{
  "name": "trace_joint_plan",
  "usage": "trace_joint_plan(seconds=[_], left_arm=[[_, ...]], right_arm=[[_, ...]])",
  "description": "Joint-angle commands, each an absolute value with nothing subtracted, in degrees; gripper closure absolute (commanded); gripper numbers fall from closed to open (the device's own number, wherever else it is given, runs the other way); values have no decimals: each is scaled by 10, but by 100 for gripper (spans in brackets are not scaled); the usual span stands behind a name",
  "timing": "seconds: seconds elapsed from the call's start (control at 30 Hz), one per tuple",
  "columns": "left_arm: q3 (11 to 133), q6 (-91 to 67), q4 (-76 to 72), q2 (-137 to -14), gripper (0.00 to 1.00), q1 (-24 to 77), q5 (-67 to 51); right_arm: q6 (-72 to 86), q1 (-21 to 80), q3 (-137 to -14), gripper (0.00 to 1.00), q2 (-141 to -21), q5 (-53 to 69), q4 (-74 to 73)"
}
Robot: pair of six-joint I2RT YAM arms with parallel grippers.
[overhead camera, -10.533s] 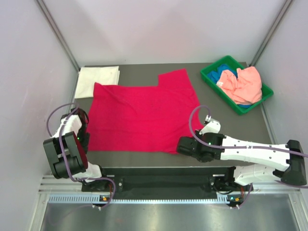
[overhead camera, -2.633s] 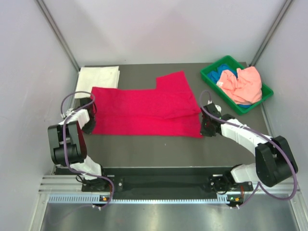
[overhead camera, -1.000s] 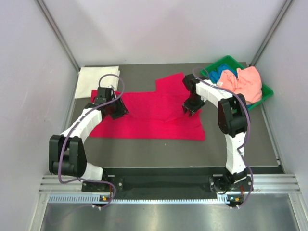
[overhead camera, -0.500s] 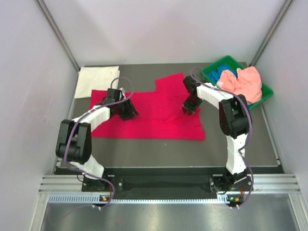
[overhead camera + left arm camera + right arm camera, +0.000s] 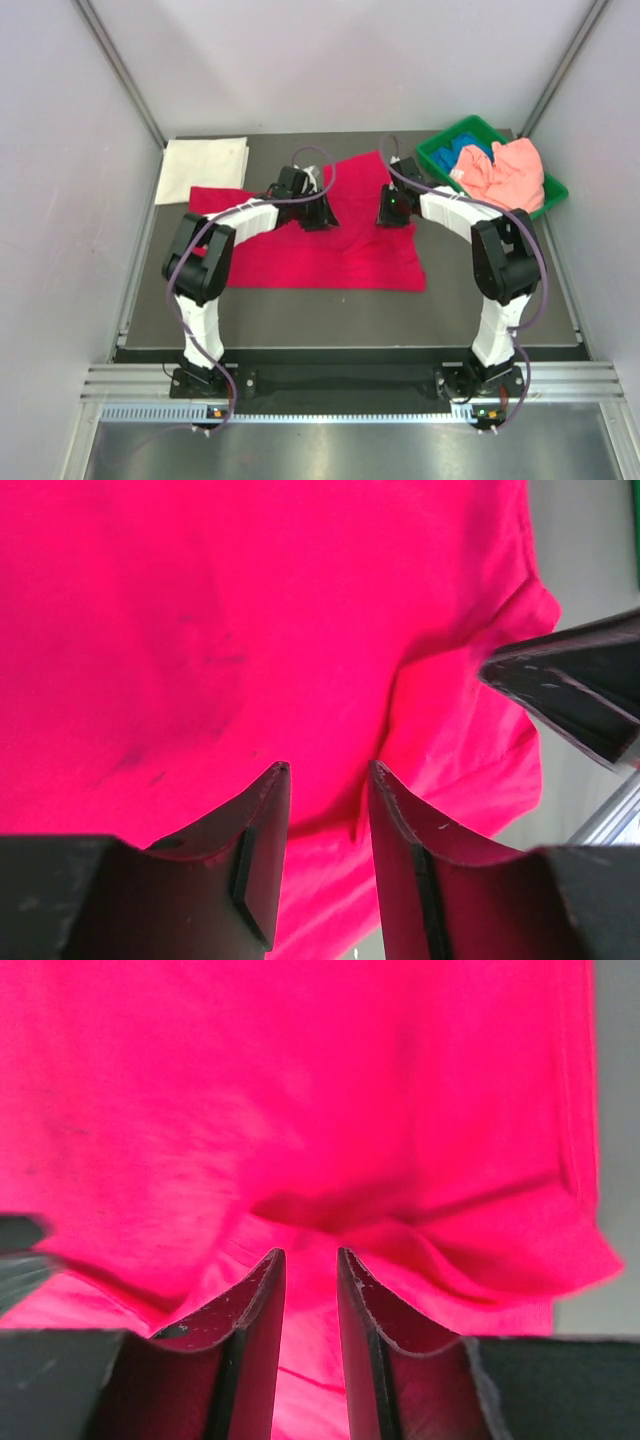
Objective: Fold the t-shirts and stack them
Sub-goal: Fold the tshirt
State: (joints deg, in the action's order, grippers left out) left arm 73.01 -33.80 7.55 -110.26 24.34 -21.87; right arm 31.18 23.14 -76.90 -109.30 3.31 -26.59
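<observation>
Pale walls [image 5: 320,60] are closing in a dark table [image 5: 300,305], and on it the crimson-red t-shirt [image 5: 340,255] is lying spread out just beside the green bin [image 5: 447,133], on the bin's left-arm side. The white t-shirt [image 5: 203,168] is sitting folded square well apart from the bin, beyond the red one. Inside the bin a salmon-pink t-shirt [image 5: 505,175] is heaped over a blue t-shirt [image 5: 455,152], both waiting unfolded. Both arms are reaching over the red cloth. The right gripper [image 5: 308,1252] is working the part of the shirt nearest the bin, its jaws drawn close with only a narrow slit between them and a puckered ridge of fabric gathering at their tips, but it is not pinching the shirt yet. The left gripper [image 5: 328,768] is working farther from the bin, near the shirt's middle, its jaws set partly apart above a raised crease of red cloth that it is not nipping yet either. The step in hand seems to be folding the red shirt narrower. To do it well, each gripper should be holding only the upper layer and lifting just enough to clear the cloth beneath. Both should be travelling at the same pace so the fold line is running straight and the edges are meeting squarely. A grip through both layers would be dragging the whole shirt along instead of folding it.
</observation>
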Motion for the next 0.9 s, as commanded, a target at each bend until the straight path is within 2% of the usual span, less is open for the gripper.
trace_joint_plan(seconds=[0.0, 0.23, 0.33, 0.47, 0.57, 0.87], left_arm=[[771, -356, 40, -1139, 58, 265, -229], [801, -373, 28, -1194, 59, 294, -236], [805, -372, 26, -1201, 58, 301, -241], [804, -374, 11, -1200, 58, 309, -254], [803, -377, 6, -1197, 58, 312, -258], [814, -376, 6, -1205, 60, 326, -258]], right_arm=[[226, 235, -769, 72, -1057, 59, -193], [207, 234, -766, 72, -1055, 48, -188], [253, 225, -768, 71, -1046, 6, -228], [413, 177, -779, 70, -1042, -93, -345], [472, 154, -773, 70, -1038, -96, -371], [506, 127, -766, 68, -1054, -109, -353]])
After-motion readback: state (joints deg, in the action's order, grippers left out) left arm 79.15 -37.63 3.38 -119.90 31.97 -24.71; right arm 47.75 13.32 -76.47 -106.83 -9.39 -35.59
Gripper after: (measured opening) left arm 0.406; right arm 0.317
